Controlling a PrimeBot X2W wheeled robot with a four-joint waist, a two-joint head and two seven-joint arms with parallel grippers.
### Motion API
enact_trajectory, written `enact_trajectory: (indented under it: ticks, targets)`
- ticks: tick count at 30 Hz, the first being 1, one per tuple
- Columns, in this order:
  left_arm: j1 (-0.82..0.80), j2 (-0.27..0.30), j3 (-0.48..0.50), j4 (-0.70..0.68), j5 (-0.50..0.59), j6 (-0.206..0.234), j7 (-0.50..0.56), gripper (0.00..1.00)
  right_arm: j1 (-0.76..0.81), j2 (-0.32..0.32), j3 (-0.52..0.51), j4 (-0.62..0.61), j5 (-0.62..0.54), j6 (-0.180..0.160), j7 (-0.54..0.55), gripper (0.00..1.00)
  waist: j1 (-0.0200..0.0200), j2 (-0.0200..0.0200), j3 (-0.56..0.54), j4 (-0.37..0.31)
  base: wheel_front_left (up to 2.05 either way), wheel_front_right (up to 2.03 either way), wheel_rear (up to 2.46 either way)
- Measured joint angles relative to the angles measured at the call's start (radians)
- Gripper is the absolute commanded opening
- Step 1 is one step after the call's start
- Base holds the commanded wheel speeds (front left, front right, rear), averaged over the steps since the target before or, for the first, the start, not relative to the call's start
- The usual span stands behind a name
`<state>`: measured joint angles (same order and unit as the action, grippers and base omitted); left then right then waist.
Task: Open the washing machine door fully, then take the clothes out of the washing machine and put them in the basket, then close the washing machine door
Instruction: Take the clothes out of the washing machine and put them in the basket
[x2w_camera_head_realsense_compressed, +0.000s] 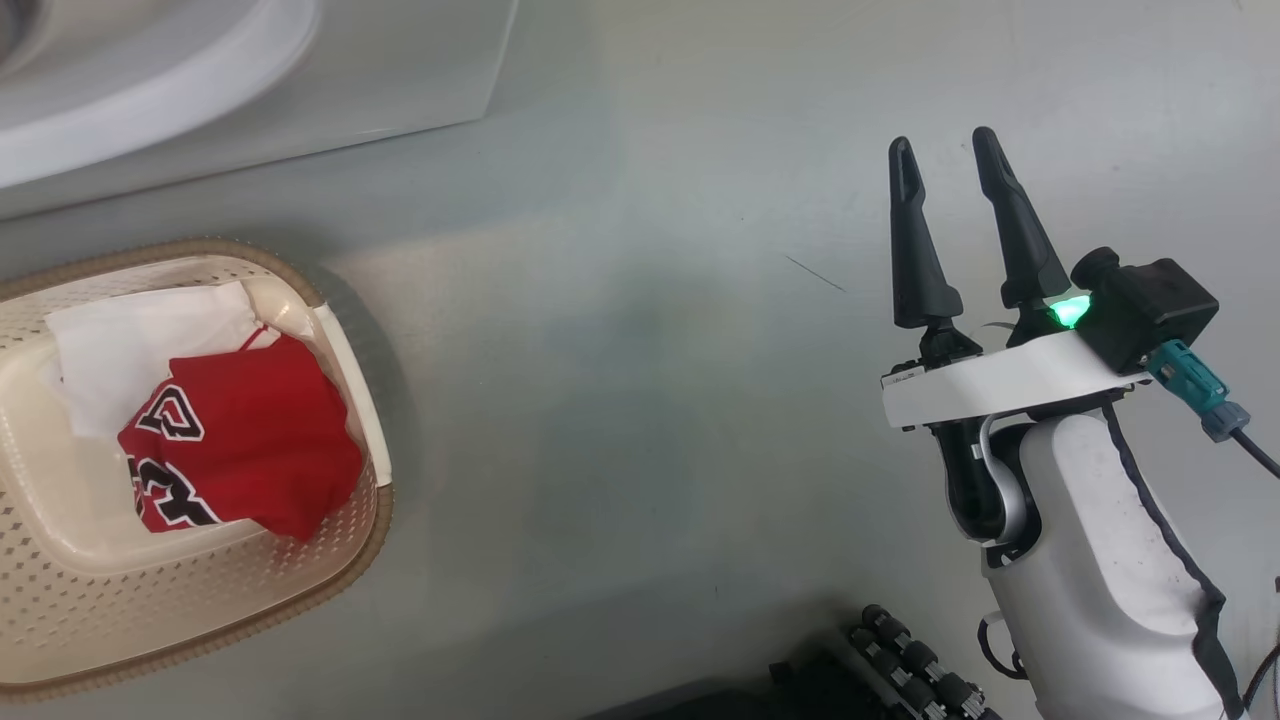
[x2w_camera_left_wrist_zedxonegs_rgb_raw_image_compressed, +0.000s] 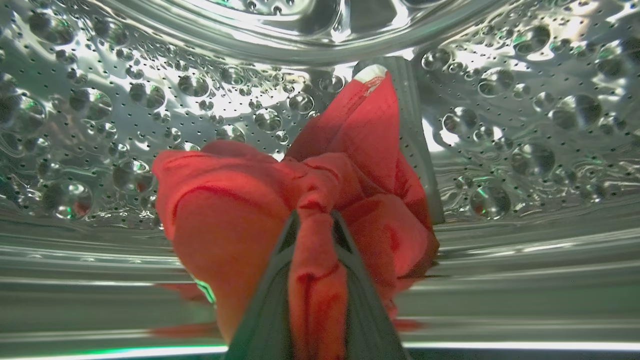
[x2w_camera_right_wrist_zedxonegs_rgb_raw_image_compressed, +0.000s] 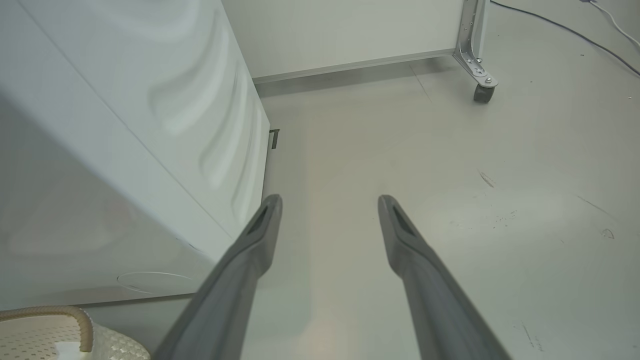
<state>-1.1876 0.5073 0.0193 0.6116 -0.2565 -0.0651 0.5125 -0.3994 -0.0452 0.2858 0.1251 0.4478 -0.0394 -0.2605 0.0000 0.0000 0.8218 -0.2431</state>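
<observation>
Left wrist view shows the left hand (x2w_camera_left_wrist_zedxonegs_rgb_raw_image_compressed: 314, 218) clamped on a red garment (x2w_camera_left_wrist_zedxonegs_rgb_raw_image_compressed: 225, 200) mid-drum (x2w_camera_left_wrist_zedxonegs_rgb_raw_image_compressed: 100, 100); best lift it clear, then swing to the basket (x2w_camera_head_realsense_compressed: 383, 510) at eight o'clock; right hand (x2w_camera_head_realsense_compressed: 942, 142) gapes empty.

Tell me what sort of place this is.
Probably a laundry test corner in a lab: a white washing machine, its steel drum holding a red garment, a basket on bare grey floor, a castered panel.

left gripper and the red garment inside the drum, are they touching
Touching. The left wrist view shows the left gripper shut on a fold of the red garment, cloth pinched between its fingers, inside the drum.
</observation>
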Motion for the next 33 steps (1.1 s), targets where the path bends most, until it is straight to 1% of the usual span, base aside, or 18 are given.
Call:
enact_trajectory:
  ticks: [5, 6, 9, 14, 16, 22, 25, 28, 33]
  targets:
    - [0.014, -0.037, -0.016, 0.022, -0.001, -0.005, -0.057, 0.0, -0.007, 0.0, -0.024, 0.01, -0.004, 0.0, 0.0, 1.0, 0.0, 0.0, -0.031, 0.015, 0.0, 0.0, 0.0]
    - [0.026, -0.046, -0.018, 0.026, -0.002, -0.011, -0.068, 0.0, -0.007, 0.0, -0.028, 0.013, -0.01, 0.001, 0.0, 1.0, 0.0, 0.0, -0.038, 0.019, 0.0, 0.0, 0.0]
    - [0.066, -0.074, -0.019, 0.054, -0.008, -0.011, -0.101, 0.0, -0.007, 0.0, -0.039, 0.026, -0.017, 0.002, 0.0, 1.0, 0.0, 0.0, -0.062, 0.031, 0.0, 0.0, 0.0]
    - [0.123, -0.102, -0.015, 0.076, -0.031, -0.012, -0.166, 0.0, -0.007, 0.0, -0.059, 0.045, -0.032, 0.008, 0.0, 1.0, 0.0, 0.0, -0.11, 0.052, 0.0, 0.0, 0.0]
    - [0.141, -0.125, -0.011, 0.083, -0.043, -0.013, -0.195, 0.0, -0.006, 0.0, -0.07, 0.053, -0.04, 0.011, 0.0, 1.0, 0.0, 0.0, -0.131, 0.062, 0.0, 0.0, 0.0]
    - [0.207, -0.215, -0.008, 0.091, -0.094, -0.03, -0.286, 0.0, 0.005, -0.002, -0.107, 0.072, -0.069, 0.012, 0.0, 1.0, -0.0001, 0.0, -0.19, 0.1, 0.0, 0.0, 0.0]
    - [0.249, -0.248, -0.008, 0.092, -0.106, -0.033, -0.334, 0.0, 0.022, -0.002, -0.117, 0.078, -0.074, 0.021, 0.0, 1.0, 0.0, 0.0, -0.218, 0.123, 0.0, 0.0, 0.0]
    - [0.303, -0.272, -0.008, 0.097, -0.115, -0.037, -0.378, 0.0, 0.032, -0.003, -0.12, 0.086, -0.081, 0.025, 0.0, 1.0, -0.0001, 0.0, -0.245, 0.144, 0.0, 0.0, 0.0]
    - [0.39, -0.295, 0.001, 0.106, -0.132, -0.043, -0.459, 0.0, 0.044, -0.003, -0.123, 0.097, -0.082, 0.034, 0.0, 1.0, -0.0001, 0.0, -0.291, 0.17, 0.0, 0.0, 0.0]
